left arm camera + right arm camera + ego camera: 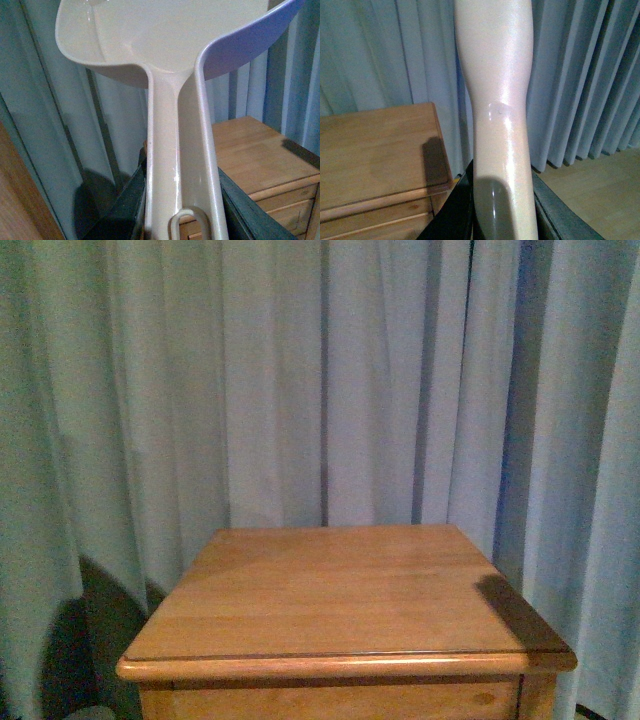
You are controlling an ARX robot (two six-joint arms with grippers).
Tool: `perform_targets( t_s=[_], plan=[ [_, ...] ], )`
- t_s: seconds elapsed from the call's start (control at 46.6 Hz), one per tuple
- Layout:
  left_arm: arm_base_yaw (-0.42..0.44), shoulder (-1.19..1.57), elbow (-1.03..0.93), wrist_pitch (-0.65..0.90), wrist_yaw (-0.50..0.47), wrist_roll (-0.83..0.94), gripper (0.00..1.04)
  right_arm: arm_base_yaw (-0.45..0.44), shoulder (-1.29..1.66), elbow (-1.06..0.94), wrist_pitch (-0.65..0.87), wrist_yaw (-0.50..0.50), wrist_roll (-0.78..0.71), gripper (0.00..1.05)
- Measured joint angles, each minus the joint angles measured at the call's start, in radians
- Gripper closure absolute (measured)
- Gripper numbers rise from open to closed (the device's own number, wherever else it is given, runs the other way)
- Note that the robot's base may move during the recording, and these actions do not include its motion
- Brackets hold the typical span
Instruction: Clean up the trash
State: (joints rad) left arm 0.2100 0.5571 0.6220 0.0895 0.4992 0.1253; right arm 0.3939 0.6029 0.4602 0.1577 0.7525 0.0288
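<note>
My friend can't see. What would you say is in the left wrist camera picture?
A beige plastic dustpan fills the picture, its long handle clamped in the left gripper and its pan pointing away from the camera. Behind it hang pale blue-grey curtains, with a wooden drawer cabinet standing in front of them.

left pincer [182, 214] and right pincer [504, 216] have flat, dark greenish-black fingers [125, 210].

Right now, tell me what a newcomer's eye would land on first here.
A big beige dustpan fills the left wrist view, its long handle clamped in the left gripper. The right gripper grips a glossy beige handle of its own. Ahead stands a wooden cabinet against pale curtains.
</note>
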Motion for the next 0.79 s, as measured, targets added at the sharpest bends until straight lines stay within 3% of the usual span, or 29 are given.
perform_targets(
  t_s=[0.795],
  plan=[
    [-0.003, 0.002, 0.0, 0.0, -0.001, 0.0, 0.77, 0.001, -0.002, -0.005, -0.002, 0.002, -0.001, 0.84]
  ],
)
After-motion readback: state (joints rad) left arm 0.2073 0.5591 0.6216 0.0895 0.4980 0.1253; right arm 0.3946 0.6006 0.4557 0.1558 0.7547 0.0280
